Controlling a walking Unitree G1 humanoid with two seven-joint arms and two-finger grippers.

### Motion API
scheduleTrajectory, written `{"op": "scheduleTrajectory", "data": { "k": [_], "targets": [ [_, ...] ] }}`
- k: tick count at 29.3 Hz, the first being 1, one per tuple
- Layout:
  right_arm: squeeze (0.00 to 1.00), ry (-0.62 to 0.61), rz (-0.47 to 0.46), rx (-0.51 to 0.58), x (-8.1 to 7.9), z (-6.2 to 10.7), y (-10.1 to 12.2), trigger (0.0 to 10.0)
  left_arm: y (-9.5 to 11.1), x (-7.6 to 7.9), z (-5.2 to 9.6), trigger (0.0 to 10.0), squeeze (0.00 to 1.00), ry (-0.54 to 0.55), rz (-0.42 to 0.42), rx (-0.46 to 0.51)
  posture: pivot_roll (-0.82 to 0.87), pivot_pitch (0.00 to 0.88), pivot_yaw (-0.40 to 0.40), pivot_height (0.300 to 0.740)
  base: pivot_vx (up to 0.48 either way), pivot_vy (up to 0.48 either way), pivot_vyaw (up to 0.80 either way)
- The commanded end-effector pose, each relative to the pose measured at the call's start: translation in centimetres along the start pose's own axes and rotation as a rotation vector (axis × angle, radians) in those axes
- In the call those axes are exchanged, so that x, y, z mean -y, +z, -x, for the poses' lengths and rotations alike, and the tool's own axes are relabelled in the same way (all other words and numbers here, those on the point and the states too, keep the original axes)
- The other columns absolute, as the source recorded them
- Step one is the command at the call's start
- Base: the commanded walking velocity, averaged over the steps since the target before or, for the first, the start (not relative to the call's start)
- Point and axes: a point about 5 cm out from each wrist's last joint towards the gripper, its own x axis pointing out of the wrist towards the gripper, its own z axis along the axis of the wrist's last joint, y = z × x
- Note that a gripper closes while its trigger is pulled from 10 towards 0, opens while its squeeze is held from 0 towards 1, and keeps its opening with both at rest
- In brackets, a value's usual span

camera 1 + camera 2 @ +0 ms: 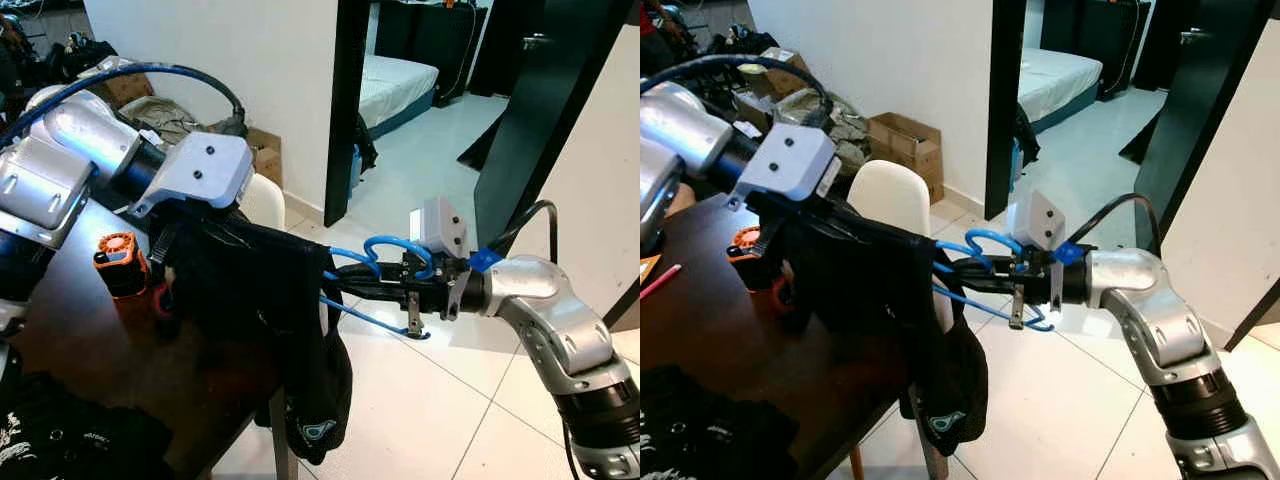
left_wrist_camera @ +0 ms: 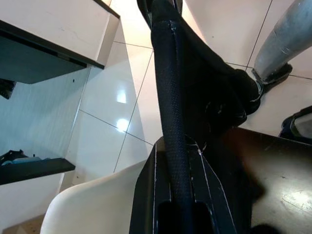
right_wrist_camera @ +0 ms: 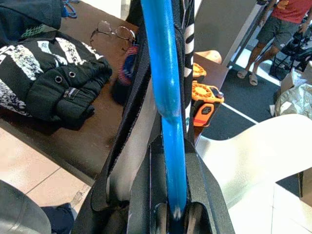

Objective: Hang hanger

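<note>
Right gripper (image 1: 345, 283), its 2 fingers clamped on the blue hanger (image 1: 385, 250), which extends from the fingertips toward the left gripper (image 1: 855, 228). Left gripper closed on the black garment (image 1: 270, 310), which drapes below it and over the hanger beside the right fingertips. Beneath the left gripper: brown table (image 1: 120, 360), orange tool (image 1: 120, 255), white chair (image 1: 890, 195).

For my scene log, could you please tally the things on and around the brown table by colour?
Black: 2, the garment held on the hanger and the folded clothing on the table
Blue: 1, the hanger
Orange: 2, the tools on the table
White: 1, the chair
Total of these: 6
</note>
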Motion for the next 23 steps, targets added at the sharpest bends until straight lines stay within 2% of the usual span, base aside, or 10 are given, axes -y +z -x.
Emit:
{"op": "scheduleTrajectory", "data": {
  "k": [1, 8, 9, 10, 14, 18, 22, 23],
  "targets": [
    [0.00, 0.023, 0.060, 0.080, -0.2, -0.5, 1.5, 10.0, -0.8, 0.8, -0.8, 0.0, 0.00, -0.055, 0.017, -0.036, 0.05, 0.000, 0.004, 0.740, 0.000, 0.000, 0.00],
    [0.00, 0.011, 0.062, 0.087, 0.0, -0.9, 1.6, 10.0, -1.2, 1.0, -1.2, 0.0, 0.00, -0.051, 0.023, -0.036, 0.05, 0.000, -0.003, 0.740, 0.000, 0.000, 0.00],
    [0.23, 0.003, 0.050, 0.094, 0.2, -1.0, 1.6, 10.0, -1.2, 0.9, -1.2, 0.0, 0.00, -0.045, 0.025, -0.035, 0.05, 0.000, -0.003, 0.740, 0.000, 0.000, 0.00],
    [1.00, 0.002, 0.043, 0.100, 0.2, -1.0, 1.6, 10.0, -1.2, 0.8, -1.0, 0.0, 0.00, -0.039, 0.023, -0.037, 0.05, 0.000, -0.003, 0.740, 0.000, 0.000, 0.00],
    [1.00, 0.008, 0.031, 0.110, 0.3, -0.9, 1.7, 10.0, -1.1, 0.5, -0.8, 0.0, 0.00, -0.022, 0.015, -0.036, 0.05, 0.000, -0.003, 0.740, 0.000, 0.000, 0.00],
    [1.00, -0.010, 0.023, 0.110, 0.6, 0.1, 1.5, 10.0, -1.0, 0.2, -0.5, 0.0, 0.00, 0.014, 0.016, -0.026, 0.05, 0.000, 0.003, 0.740, 0.000, 0.000, 0.00],
    [1.00, -0.169, 0.030, 0.063, 2.6, 4.1, 1.1, 10.0, -2.2, -0.5, 1.1, 0.0, 0.00, 0.159, 0.068, -0.032, 0.04, 0.000, 0.008, 0.740, 0.000, 0.000, 0.00],
    [1.00, -0.169, 0.030, 0.063, 2.6, 4.1, 1.1, 10.0, -2.2, -0.5, 1.1, 0.0, 0.00, 0.159, 0.068, -0.032, 0.04, 0.000, 0.008, 0.740, 0.000, 0.000, 0.00]
  ]
}}
